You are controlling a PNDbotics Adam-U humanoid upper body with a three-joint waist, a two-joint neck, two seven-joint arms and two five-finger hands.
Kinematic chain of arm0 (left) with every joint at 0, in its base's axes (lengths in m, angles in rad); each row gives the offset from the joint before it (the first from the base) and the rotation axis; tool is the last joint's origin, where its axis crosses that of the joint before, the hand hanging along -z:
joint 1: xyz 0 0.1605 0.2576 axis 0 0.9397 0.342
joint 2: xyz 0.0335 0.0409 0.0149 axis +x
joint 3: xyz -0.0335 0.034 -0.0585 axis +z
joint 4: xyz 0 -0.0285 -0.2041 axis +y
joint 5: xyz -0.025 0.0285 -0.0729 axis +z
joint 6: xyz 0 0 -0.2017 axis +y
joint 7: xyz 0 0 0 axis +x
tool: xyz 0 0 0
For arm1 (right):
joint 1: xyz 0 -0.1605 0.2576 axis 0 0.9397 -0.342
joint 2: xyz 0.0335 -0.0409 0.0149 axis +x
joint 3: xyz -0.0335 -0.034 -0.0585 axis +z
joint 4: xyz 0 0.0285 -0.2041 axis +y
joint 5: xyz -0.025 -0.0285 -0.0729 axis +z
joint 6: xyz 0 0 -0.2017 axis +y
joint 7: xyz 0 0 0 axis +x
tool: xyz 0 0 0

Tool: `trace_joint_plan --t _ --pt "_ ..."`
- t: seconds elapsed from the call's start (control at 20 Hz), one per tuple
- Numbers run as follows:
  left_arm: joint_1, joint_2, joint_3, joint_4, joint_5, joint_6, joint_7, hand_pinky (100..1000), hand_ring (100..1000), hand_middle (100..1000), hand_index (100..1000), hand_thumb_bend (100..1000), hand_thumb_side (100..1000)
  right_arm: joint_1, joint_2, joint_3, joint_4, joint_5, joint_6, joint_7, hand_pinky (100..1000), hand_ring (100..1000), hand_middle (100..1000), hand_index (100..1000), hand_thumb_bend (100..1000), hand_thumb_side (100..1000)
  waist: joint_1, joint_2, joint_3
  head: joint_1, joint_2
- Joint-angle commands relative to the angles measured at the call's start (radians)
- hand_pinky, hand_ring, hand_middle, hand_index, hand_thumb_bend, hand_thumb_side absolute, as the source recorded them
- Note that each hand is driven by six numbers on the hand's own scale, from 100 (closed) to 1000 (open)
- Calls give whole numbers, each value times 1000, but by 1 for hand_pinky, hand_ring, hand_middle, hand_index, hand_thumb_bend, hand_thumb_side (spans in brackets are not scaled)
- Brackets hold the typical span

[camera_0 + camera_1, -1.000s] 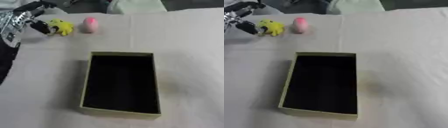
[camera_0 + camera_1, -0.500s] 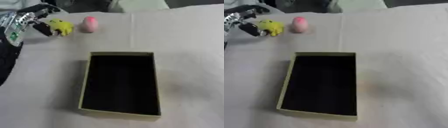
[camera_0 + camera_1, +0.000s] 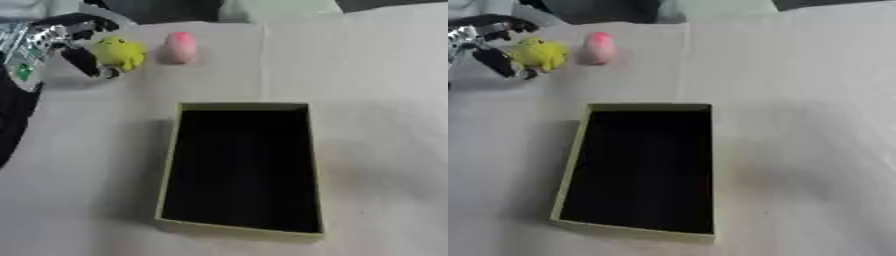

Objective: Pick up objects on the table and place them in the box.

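A small yellow toy lies at the far left of the table, with a pink egg-shaped thing just to its right. My left hand comes in from the upper left and stands open beside the yellow toy: dark fingers arch over its top and the thumb sits at its lower left. I cannot tell whether they touch it. The open box, pale yellow outside and black inside, lies in the middle with nothing in it. My right hand shows in no view.
A light cloth covers the table, with a fold line running up from the box's far edge. Dark and pale shapes stand beyond the far table edge. My dark left arm runs along the left border.
My left hand's fingers have come down closer around the yellow toy. The toy, the pink thing and the box have stayed in place.
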Motion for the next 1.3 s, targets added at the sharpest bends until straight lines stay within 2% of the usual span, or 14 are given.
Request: trace_joint_plan --t 0.05,0.45,0.6,1.05,1.25,1.3 --pt "-15 53 15 -18 -19 9 13 917 1000 944 972 421 100 -8 -26 -4 -16 -3 2 -4 792 714 676 796 219 999 -1 -19 -3 9 -15" --pt "-16 65 20 -21 -65 26 43 907 995 945 968 343 100 -10 -25 -3 -16 -2 2 -4 793 714 672 796 224 997 6 -7 -20 29 -33" --pt "-13 67 21 -11 -79 31 40 875 977 930 948 298 100 -14 -24 -2 -16 -2 1 -4 793 714 671 796 226 998 8 -2 -26 36 -41" --pt "-5 72 39 33 -93 45 14 852 961 917 928 249 100 -23 -21 0 -16 -3 -3 -5 793 713 668 795 230 995 13 18 -49 53 -63" --pt "0 75 43 45 -87 50 5 820 919 894 915 223 100 -23 -19 -1 -16 -1 -7 -8 794 713 667 795 233 995 12 25 -61 53 -67" --pt "1 75 44 47 -85 51 4 800 889 861 898 202 100 -22 -18 -1 -16 -1 -7 -9 794 713 667 795 234 995 12 26 -62 53 -67"
